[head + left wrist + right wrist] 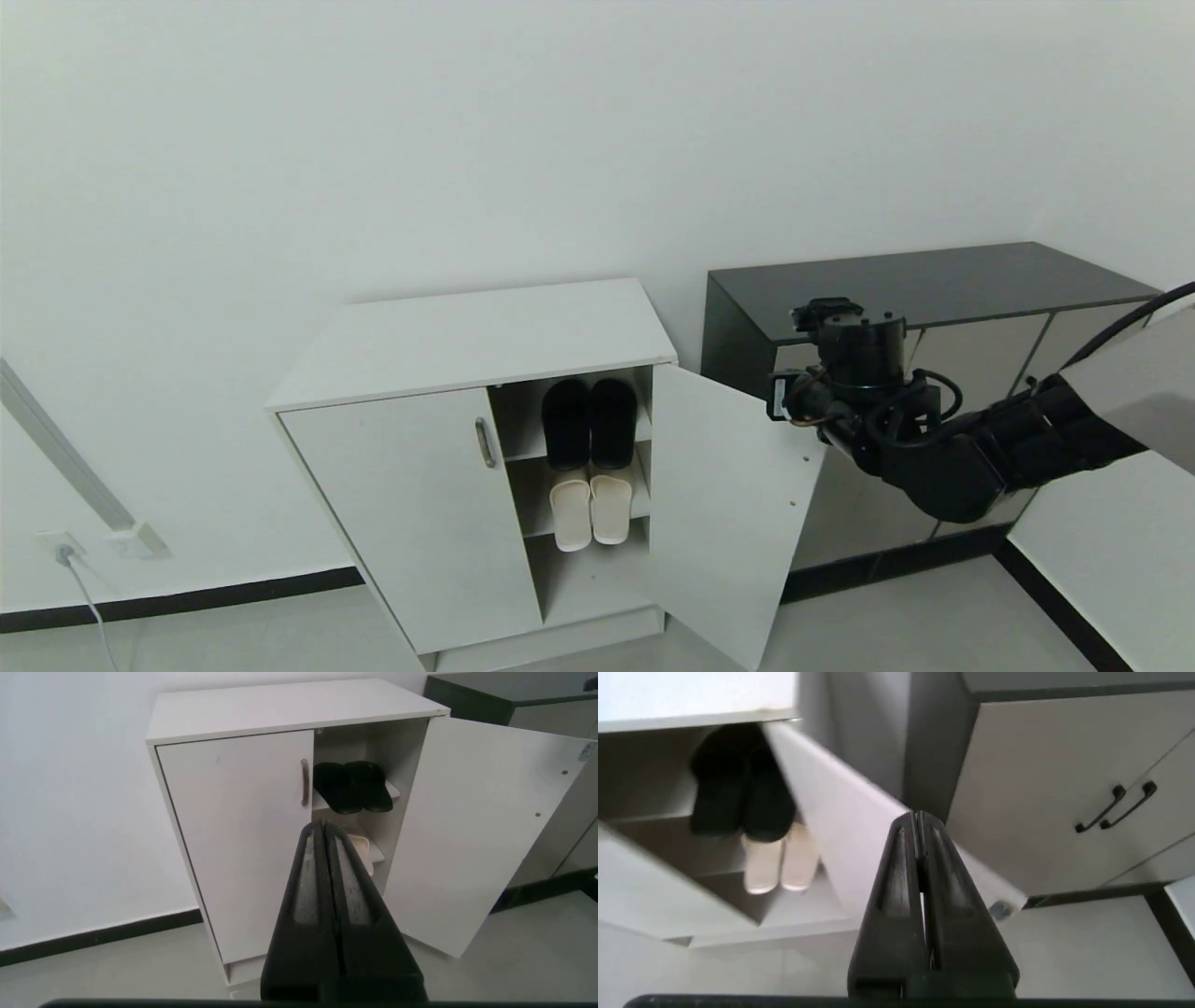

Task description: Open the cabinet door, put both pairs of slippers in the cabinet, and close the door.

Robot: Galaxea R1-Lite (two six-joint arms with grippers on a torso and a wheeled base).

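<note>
- White two-door cabinet, flat-topped, stands against the wall. Its left door is closed and carries a vertical metal handle. Its right door is swung wide open.
- Black slippers, one pair, lie side by side on the upper shelf. Cream slippers, one pair, lie on the shelf directly below.
- Right gripper: fingers clenched together, nothing between them. It sits at the outer face of the right door, near the free edge. Contact cannot be determined.
- Left gripper: fingers clenched together, empty. It is positioned before the cabinet, well apart from it.
- Dark sideboard with a glossy black top stands just beside the cabinet. The open door overlaps its near end.
- Wall socket with a grey cable sits low on the wall.
</note>
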